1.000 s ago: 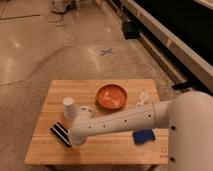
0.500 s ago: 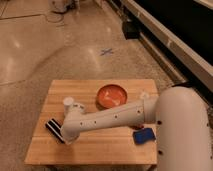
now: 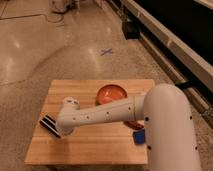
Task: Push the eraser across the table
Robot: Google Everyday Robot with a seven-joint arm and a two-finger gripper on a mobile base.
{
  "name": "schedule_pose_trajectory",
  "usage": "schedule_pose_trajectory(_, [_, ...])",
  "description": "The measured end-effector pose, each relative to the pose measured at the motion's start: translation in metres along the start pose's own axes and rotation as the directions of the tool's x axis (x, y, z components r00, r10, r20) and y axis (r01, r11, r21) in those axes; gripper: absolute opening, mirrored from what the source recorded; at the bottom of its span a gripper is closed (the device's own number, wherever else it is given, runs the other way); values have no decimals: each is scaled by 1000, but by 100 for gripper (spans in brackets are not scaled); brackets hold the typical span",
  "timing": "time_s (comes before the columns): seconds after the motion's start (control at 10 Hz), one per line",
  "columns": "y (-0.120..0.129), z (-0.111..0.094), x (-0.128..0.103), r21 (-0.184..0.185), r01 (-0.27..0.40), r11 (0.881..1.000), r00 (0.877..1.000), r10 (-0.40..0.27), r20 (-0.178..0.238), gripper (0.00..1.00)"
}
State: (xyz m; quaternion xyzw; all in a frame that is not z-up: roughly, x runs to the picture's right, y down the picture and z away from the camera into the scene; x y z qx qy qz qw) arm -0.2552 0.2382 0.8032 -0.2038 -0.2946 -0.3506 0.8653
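the eraser (image 3: pixel 49 125), a flat black block with white lengthwise stripes, lies near the table (image 3: pixel 90 147) left edge. the tool (image 3: pixel 62 131) sits right beside it, low over the wood, behind the white arm (image 3: pixel 107 114).

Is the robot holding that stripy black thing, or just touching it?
It cannot be told. The tool sits low at the table's left edge, right beside the eraser, but the arm hides where they meet. It could be holding or just pushing.
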Motion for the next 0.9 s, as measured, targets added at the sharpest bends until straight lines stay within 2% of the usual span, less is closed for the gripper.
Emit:
schedule_pose_trajectory(0.2, [-15, 3, 1, 20, 22, 1000, 1000, -22, -3, 0])
schedule_pose_trajectory(0.5, [-42, 2, 4, 72, 69, 995, 998, -68, -8, 0])
schedule_pose_trajectory(0.7, [-43, 1, 5, 77, 69, 995, 998, -69, -8, 0])
schedule_pose_trajectory(0.8, [-42, 1, 5, 77, 69, 995, 998, -69, -9, 3])
schedule_pose_trajectory(0.9, [-42, 1, 5, 77, 69, 995, 998, -69, -8, 11])
